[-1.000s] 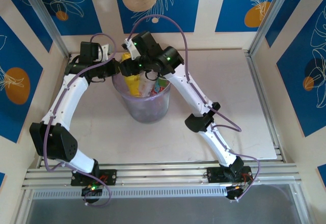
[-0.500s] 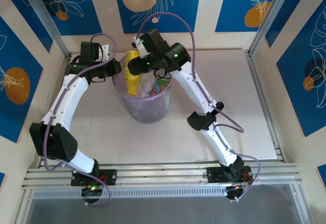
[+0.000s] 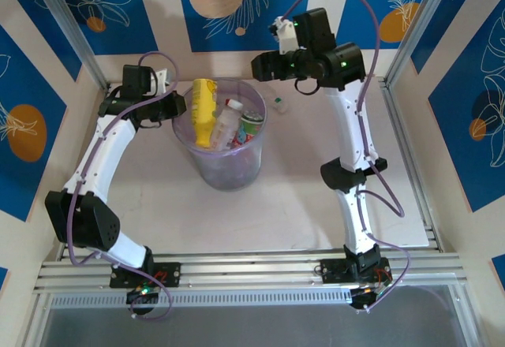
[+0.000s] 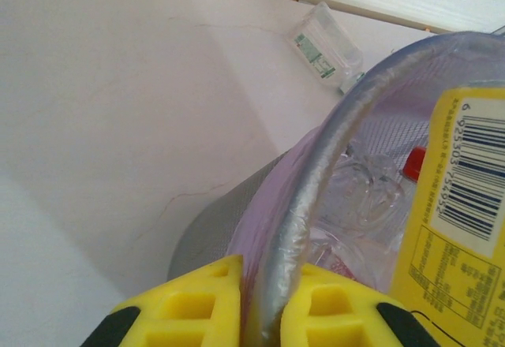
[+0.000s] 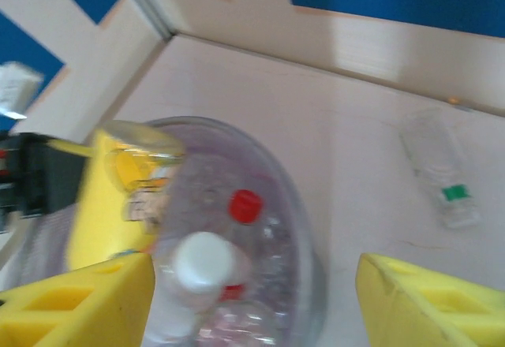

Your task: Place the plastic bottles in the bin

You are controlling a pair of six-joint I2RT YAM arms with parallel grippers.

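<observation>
Operator: Plastic bottles (image 3: pixel 229 122) all binned?
Spotter: Not quite. One green-labelled bottle (image 3: pixel 278 101) lies on the table (image 3: pixel 355 189), at two o'clock from the bin (image 3: pixel 229 175). Left gripper (image 4: pixel 264 307) clamps the rim (image 4: pixel 316 173); right gripper (image 5: pixel 252 292) gapes empty. Likely next: lower over it, close.

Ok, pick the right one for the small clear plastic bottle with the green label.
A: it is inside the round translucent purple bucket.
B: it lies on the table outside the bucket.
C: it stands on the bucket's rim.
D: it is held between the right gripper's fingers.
B: the small clear bottle with the green label lies on its side on the white table, apart from the purple bucket, and the right gripper is open and empty.
</observation>
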